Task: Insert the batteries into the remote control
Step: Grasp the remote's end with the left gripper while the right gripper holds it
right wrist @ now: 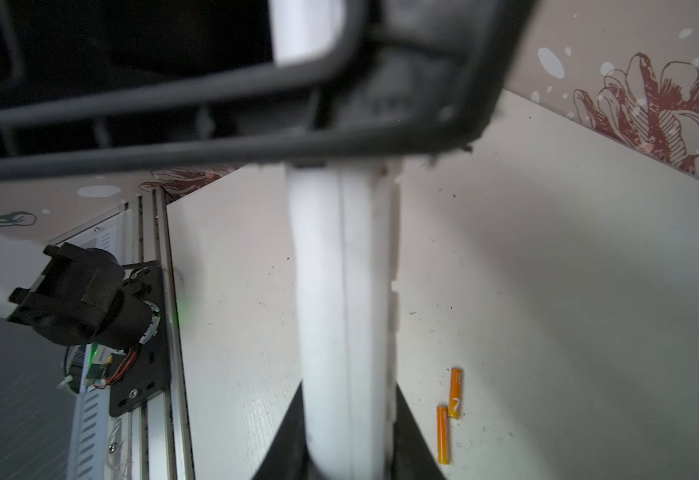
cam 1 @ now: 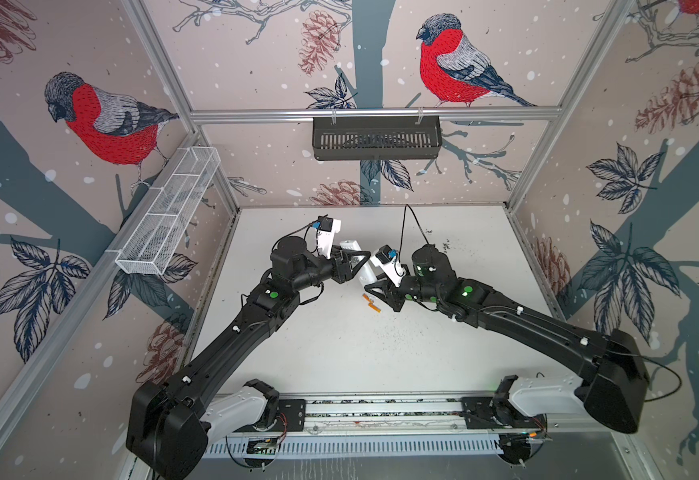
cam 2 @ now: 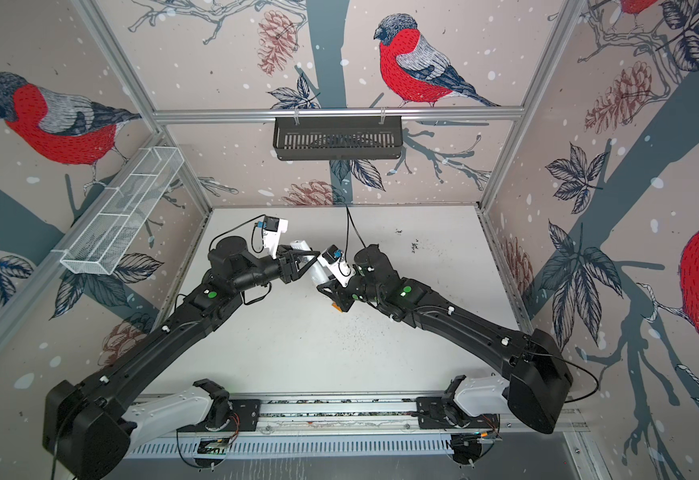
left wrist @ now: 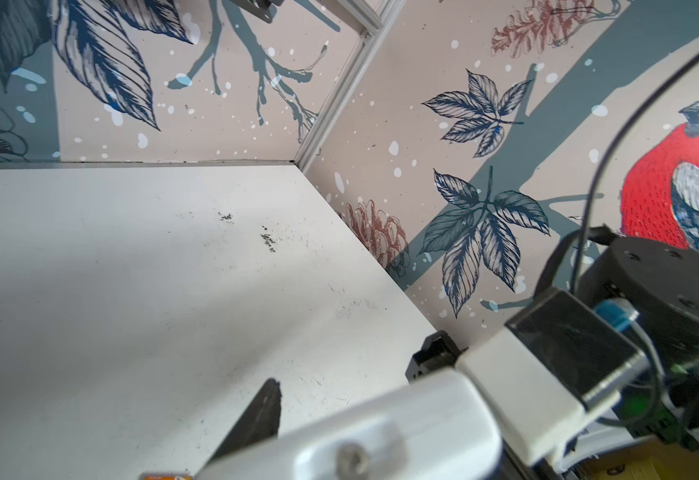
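remote [right wrist: 339, 291] runs lengthwise from left pincer [cam 1: 354, 262], grip unclear, to right pincer [right wrist: 349, 440] pinching it; batteries [right wrist: 449, 411] lie on surface [right wrist: 547, 291] beside the right.

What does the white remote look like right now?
The remote is a long, slim bar of smooth white plastic with a groove along its length. It looks lifted above the table. The right hand squeezes one end; the left hand sits around the other, grip unclear.
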Tool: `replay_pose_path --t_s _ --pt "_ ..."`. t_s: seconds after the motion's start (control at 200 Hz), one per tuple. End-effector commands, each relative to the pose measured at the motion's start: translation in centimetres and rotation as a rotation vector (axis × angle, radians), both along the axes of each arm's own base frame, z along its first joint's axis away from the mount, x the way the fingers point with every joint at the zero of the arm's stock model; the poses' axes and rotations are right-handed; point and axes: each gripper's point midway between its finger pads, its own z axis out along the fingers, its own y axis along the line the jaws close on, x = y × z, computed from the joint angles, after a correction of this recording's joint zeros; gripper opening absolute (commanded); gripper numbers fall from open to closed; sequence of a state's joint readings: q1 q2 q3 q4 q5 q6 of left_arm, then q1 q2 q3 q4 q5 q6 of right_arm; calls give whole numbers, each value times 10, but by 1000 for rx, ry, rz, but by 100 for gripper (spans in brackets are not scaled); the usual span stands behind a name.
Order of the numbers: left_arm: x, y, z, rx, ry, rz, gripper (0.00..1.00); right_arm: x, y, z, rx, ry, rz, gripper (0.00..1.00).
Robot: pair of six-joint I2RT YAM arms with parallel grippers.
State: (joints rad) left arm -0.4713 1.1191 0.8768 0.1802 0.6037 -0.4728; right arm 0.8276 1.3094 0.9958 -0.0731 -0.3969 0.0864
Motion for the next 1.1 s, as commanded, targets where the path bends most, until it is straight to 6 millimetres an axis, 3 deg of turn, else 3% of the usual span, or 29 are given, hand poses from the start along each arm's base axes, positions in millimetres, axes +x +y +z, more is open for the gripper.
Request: replay_pose_path --t_s 0.0,0.025,0.305,0.49,0.856,1.096 --pt "-20 -8 16 -36 -89 -127 92 -19 0 22 107 55 124 20" --pt "-24 -9 18 -44 -103 -147 97 -23 -2 25 124 68 151 20" --pt "-55 -12 31 -88 -175 -304 96 -57 -23 48 235 147 352 21" --pt "-75 -14 37 -89 -203 -420 89 -76 -29 48 245 195 452 21" --pt "-85 -16 42 -100 -210 -490 64 -84 -28 50 264 213 511 22" --pt "-88 -21 41 -113 -196 -529 59 -88 -26 48 264 218 540 22"
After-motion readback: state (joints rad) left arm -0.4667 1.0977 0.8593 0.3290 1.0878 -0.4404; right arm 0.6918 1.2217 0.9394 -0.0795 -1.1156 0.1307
